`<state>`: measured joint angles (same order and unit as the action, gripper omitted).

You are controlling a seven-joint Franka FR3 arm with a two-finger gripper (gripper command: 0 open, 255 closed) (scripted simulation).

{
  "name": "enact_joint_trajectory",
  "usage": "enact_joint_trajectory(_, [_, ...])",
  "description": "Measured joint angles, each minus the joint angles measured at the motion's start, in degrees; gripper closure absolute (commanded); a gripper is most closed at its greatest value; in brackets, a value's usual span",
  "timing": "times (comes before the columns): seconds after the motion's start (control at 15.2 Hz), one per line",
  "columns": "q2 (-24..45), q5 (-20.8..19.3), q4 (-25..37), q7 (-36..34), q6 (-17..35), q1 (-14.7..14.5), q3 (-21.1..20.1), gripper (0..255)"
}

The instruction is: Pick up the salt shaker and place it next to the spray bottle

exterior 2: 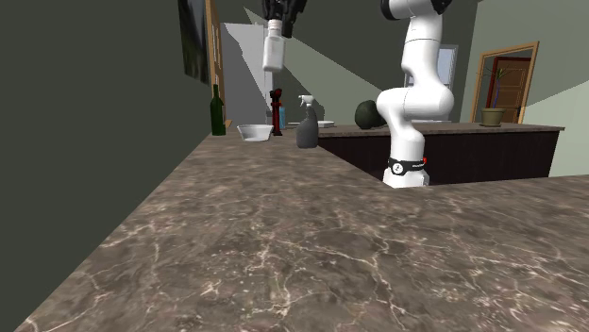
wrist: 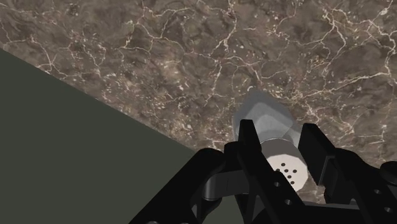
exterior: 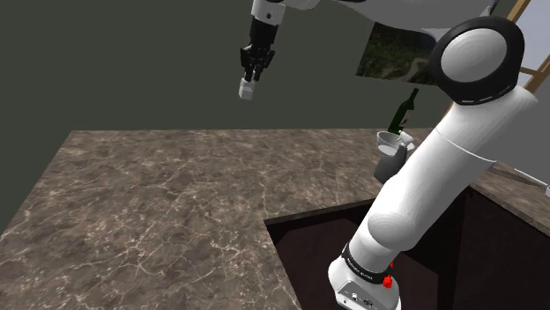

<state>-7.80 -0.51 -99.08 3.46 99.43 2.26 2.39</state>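
brown veined marble countertop (exterior: 159,202) before a dark grey-green wall (exterior: 132,62). my gripper (exterior: 253,75) hangs high above the counter, pointing down, well clear of the surface. my jaws stand narrow, clamped on the salt shaker (exterior 2: 273,49), a pale faceted body with a perforated cap. in the wrist view the cap end sits between my fingers (wrist: 249,140), which clasp it on both sides while the body points toward the marble. the spray bottle (exterior 2: 307,124), grey with a pale trigger head, stands upright at the counter's far end in the second exterior view, near a white bowl (exterior 2: 253,132) and a green bottle (exterior 2: 217,110), well apart from the shaker.
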Motion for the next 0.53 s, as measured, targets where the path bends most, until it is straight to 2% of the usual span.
enact_joint_trajectory(0.4, [1.5,0.1,6.4,0.1,-4.9,0.0,0.1,255])
enact_joint_trajectory(0.53, [0.0,0.1,5.5,1.3,-5.5,0.6,0.7,255])
